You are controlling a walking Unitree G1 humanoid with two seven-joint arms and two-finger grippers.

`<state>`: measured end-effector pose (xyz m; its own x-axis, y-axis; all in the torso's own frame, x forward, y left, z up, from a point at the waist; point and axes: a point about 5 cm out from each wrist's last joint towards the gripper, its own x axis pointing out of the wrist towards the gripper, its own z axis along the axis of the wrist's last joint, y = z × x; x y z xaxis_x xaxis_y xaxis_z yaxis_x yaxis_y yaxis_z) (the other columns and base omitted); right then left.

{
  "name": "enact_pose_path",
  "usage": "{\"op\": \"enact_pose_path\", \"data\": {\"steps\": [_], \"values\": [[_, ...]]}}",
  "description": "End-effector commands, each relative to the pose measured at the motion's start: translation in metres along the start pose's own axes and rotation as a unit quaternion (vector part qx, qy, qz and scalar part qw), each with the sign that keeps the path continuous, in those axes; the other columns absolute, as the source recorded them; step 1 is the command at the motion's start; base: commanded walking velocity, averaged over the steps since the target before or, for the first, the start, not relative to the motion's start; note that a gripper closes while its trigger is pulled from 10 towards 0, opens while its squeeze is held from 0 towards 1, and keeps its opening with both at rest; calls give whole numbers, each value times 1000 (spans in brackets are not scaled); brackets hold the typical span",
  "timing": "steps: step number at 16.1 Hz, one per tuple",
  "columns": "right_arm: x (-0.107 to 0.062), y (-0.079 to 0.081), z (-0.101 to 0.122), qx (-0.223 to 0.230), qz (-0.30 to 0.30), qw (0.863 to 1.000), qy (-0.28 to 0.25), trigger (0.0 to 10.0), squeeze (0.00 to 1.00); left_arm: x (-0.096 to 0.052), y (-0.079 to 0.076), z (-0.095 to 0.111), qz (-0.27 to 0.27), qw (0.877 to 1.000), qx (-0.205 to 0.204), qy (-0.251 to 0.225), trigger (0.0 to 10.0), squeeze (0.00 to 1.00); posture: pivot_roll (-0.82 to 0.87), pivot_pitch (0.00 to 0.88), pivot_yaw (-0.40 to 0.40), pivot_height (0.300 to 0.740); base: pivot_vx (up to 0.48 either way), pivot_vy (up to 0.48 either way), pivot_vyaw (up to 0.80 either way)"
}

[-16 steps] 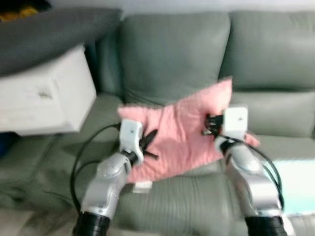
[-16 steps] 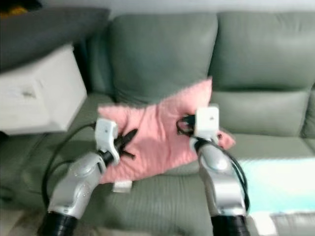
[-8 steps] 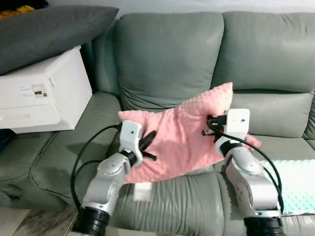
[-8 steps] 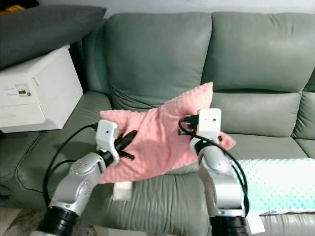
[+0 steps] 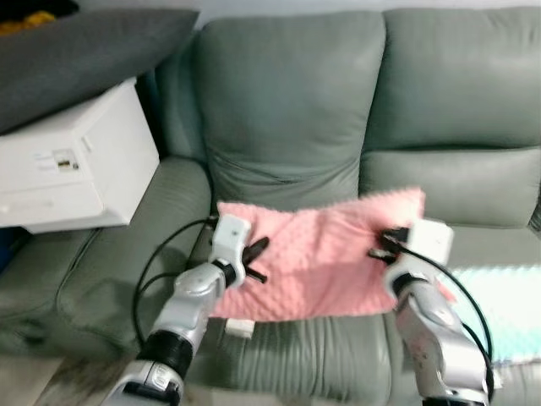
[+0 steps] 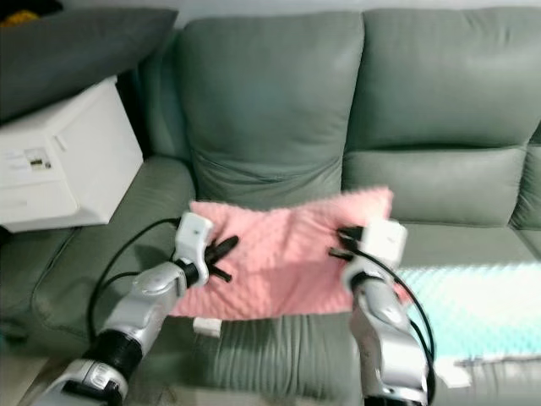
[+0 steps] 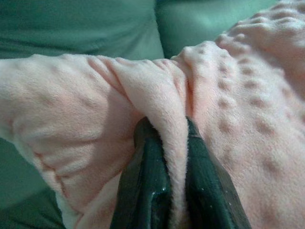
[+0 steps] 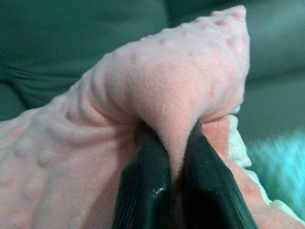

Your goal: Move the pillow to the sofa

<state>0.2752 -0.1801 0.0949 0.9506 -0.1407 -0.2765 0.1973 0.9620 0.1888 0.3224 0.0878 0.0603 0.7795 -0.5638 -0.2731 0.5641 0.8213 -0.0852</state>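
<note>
1. Left eye view shows the pink pillow (image 5: pixel 317 262) stretched wide and nearly level over the front of the sofa (image 5: pixel 296 110) seat cushion, its far edge near the backrest crease; whether its underside already rests on the seat cannot be told.
2. At one end the left gripper (image 5: pixel 254 260) pinches a fold of the dotted fabric; in the left wrist view its two black fingers (image 7: pixel 145 186) are closed tight with only a ridge of plush between them.
3. At the other end the right gripper (image 5: pixel 382 245) does the same; the right wrist view shows its fingers (image 8: pixel 143 191) clamped on a bunched corner of the pillow (image 8: pixel 167 90).
4. A pale blue textured cloth (image 5: pixel 499 304) lies on the seat just beside the right arm, and a white box (image 5: pixel 76 161) sits on the sofa's far-left part with a dark grey cushion (image 5: pixel 84 51) above it.
5. The step in hand appears to be setting the pillow down. To do it well, both arms should lower evenly so it stays flat, let it settle fully on the seat and clear of the front edge, then release both pinches together and draw straight back without dragging the fabric.
</note>
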Motion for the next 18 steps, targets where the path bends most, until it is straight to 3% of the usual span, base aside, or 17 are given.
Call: {"op": "enact_pose_path", "data": {"steps": [1, 6, 10, 12, 14, 18], "values": [[1, -3, -7, 21, -11, 1000, 20, 10000, 0, 2, 2, 0, -2, 1000, 21, 8, 10000, 0, -87, 159, 112, 740, 0, 0, 0], [3, -5, -24, 5, -21, 999, 43, 10000, 0, 3, 21, 1, 37, 999, 25, 16, 10000, 0, -95, 286, 109, 740, 0, 0, 0], [19, -1, -23, -25, 3, 999, 30, 10000, 0, 3, 48, 21, 131, 991, 0, -4, 10000, 0, -98, 326, 112, 740, 0, 0, 0], [35, 9, -20, -33, 28, 998, 42, 10000, 0, -1, 62, 26, 172, 985, -17, -5, 10000, 0, -102, 336, 106, 740, 0, 0, 0], [44, 21, -13, -55, 61, 996, 32, 10000, 0, -4, 68, 26, 194, 981, -27, -1, 10000, 0, -96, 340, 102, 740, 0, 0, 0], [51, 27, -15, -42, 73, 996, 33, 10000, 0, -3, 64, 19, 193, 980, -45, 2, 10000, 0, -89, 339, 98, 740, 0, 0, 0]]}}
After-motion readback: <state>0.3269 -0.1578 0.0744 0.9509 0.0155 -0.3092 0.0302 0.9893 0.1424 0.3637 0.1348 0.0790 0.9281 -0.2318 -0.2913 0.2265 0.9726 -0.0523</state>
